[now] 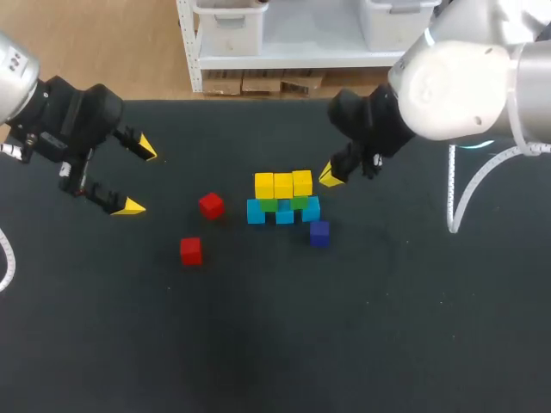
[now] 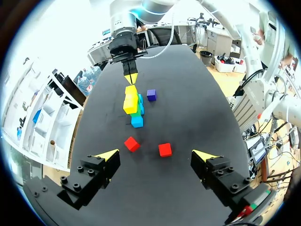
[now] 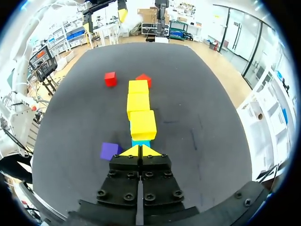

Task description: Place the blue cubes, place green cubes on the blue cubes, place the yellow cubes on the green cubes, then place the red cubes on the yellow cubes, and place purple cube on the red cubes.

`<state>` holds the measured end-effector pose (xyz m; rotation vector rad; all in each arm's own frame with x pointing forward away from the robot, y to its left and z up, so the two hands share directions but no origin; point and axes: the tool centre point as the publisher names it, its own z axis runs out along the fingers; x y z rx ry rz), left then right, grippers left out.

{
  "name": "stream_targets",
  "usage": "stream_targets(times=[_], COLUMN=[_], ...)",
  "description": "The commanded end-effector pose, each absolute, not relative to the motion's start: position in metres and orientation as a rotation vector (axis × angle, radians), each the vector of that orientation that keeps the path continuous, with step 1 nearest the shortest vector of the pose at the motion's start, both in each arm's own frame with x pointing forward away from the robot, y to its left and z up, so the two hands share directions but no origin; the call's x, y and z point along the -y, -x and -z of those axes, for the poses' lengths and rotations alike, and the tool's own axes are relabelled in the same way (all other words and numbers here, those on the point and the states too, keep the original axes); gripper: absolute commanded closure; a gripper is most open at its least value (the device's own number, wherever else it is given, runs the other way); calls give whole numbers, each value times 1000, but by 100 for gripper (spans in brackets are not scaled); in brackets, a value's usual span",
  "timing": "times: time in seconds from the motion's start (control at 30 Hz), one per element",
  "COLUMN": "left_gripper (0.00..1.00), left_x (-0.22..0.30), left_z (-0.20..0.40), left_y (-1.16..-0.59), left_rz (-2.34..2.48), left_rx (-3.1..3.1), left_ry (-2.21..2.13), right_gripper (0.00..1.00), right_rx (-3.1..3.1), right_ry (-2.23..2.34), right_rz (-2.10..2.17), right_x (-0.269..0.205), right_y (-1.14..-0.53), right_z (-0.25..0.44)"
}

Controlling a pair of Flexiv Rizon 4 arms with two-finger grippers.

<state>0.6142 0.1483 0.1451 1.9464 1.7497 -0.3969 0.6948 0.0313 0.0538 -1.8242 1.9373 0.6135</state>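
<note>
At the middle of the dark surface [image 1: 387, 327], a small wall of cubes, three layers high. At the bottom, three blue cubes [image 1: 284, 215] in a row on the surface, side by side. On these, two green cubes [image 1: 269, 205], mostly covered from above and seen only as narrow strips. On top again, three yellow cubes [image 1: 283, 184] in a row, touching one another, with nothing on them.

Loose on the surface, off the wall: two red cubes [image 1: 211, 205], one just to the left of the stack, the other further left and nearer the front, the two apart from each other. Also loose, the purple cube [image 1: 319, 233], alone just in front of the stack's right end, near the right-hand blue cube.

Left gripper [image 1: 138, 177]: hangs over the left part of the surface, well apart from every cube, fingers spread wide with nothing between them. From its wrist view, both red cubes ahead of the parted fingers, the wall beyond them.

Right gripper [image 1: 331, 175]: sits just beside the right end of the yellow row, fingers pressed together tip to tip, holding nothing. Cannot tell whether the tips touch the nearest yellow cube. From its wrist view, the yellow row straight ahead of the tips, the purple cube off to one side of them, the red cubes past the far end.
</note>
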Motion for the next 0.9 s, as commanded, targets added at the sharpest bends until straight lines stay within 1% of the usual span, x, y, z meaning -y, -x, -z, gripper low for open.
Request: stream_targets(times=[0.03,0.1,0.13,0.17,0.23,0.27,0.3,0.67,0.9], left_gripper=[0,0,0,0,0,0,0,0,0], left_x=[-150,-150,-150,-150,-150,-150,-150,-150,-150], left_z=[-144,-144,-144,-144,-144,-144,-144,-144,-144], left_y=[-614,-614,-614,-614,-614,-614,-614,-614,-614], left_rz=[398,398,398,398,398,398,398,398,398], left_rx=[-1741,-1741,-1741,-1741,-1741,-1741,-1741,-1741,-1741], left_ry=[-1945,-1945,-1945,-1945,-1945,-1945,-1945,-1945,-1945], right_gripper=[100,99,87,78,64,55,0,0,0], right_rx=[-1937,-1935,-1937,-1938,-1937,-1931,-1926,-1851,-1837], right_ry=[1802,1791,1782,1770,1748,1741,1732,1576,1528], right_rz=[-608,-609,-608,-605,-608,-609,-609,-692,-735], right_x=[-22,-18,-15,-11,-5,-1,4,56,76], right_y=[-683,-679,-677,-674,-671,-669,-667,-653,-649], right_z=[-57,-58,-58,-59,-60,-61,-62,-65,-61])
